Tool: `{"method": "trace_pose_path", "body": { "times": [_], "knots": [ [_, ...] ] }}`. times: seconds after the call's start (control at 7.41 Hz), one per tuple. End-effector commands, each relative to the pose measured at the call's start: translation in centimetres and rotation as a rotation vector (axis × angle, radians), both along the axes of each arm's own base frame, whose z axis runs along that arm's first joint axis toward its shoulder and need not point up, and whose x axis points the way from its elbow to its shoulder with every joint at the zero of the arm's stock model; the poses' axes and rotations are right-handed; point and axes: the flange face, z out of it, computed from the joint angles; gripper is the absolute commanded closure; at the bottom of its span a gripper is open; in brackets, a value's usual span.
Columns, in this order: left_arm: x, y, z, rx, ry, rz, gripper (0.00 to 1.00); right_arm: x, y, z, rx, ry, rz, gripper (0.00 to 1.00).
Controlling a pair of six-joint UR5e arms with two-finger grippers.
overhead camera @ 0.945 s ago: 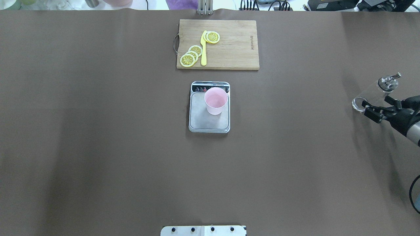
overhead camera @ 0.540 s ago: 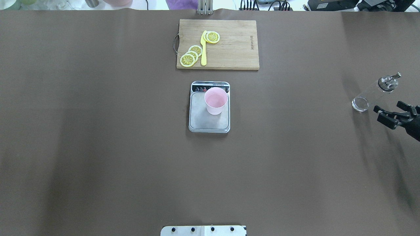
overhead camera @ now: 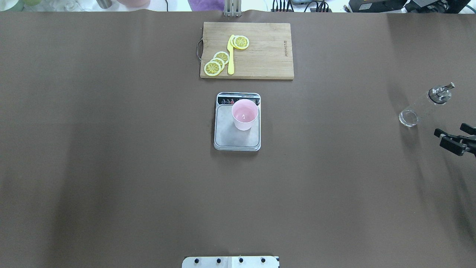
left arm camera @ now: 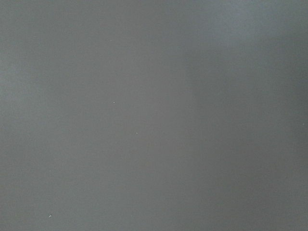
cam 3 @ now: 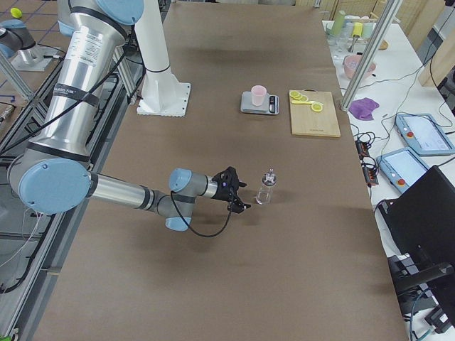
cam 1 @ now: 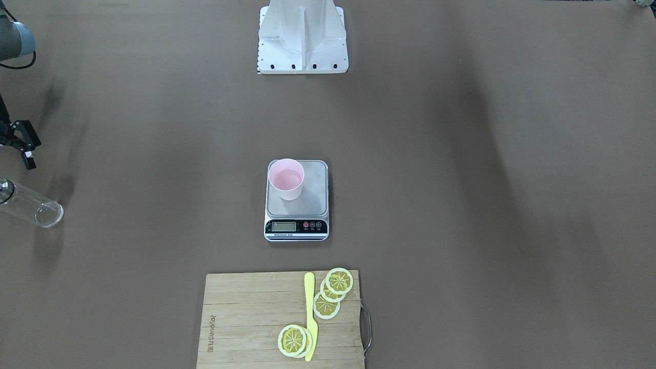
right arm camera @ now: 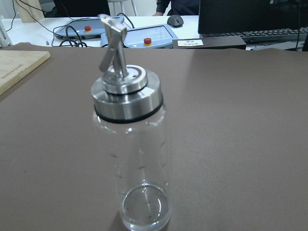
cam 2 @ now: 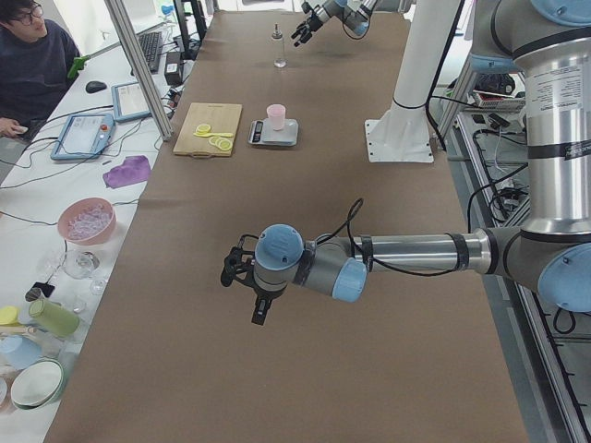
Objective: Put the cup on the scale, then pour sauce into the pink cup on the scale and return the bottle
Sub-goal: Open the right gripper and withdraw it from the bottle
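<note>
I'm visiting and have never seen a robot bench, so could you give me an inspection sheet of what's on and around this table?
Surface: brown table cover, flat.
Job's things: cup upright on scale; bottle upright on the table, far from the scale.
Clutter: cutting board with lemon slices and yellow knife.
Grippers: right gripper beside the bottle, fingers open, holding nothing; left gripper over bare table, state cannot be told.
Cables: cable loop at the left arm's wrist.
Surroundings: person seated at the side bench; pink bowl there.

Right arm [cam 3: 128,190]: extended low, near horizontal.
Right gripper [overhead camera: 452,134]: fingers apart, holding nothing.
Left arm [cam 2: 406,254]: extended low, near horizontal.
Left gripper [cam 2: 242,277]: finger state not determinable.
</note>
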Motion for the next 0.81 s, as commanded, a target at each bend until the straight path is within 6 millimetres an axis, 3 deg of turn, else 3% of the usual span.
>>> {"method": "trace_pose_path", "body": {
  "times": [0.0, 0.4, 0.67],
  "knots": [
    [0.0, 0.0, 0.0, 0.000, 0.000, 0.000, 0.02, 5.0, 1.1, 0.2, -0.058, -0.028, -0.060, 0.02],
    [0.0, 0.0, -0.3, 0.003, 0.002, -0.001, 0.02, 16.1, 0.9, 2.1, -0.187, -0.077, -0.116, 0.01],
    [0.0, 0.0, 0.1, -0.017, 0.001, -0.005, 0.02, 17.9, -1.4, 2.0, -0.315, -0.112, -0.172, 0.00]
  ]
}}
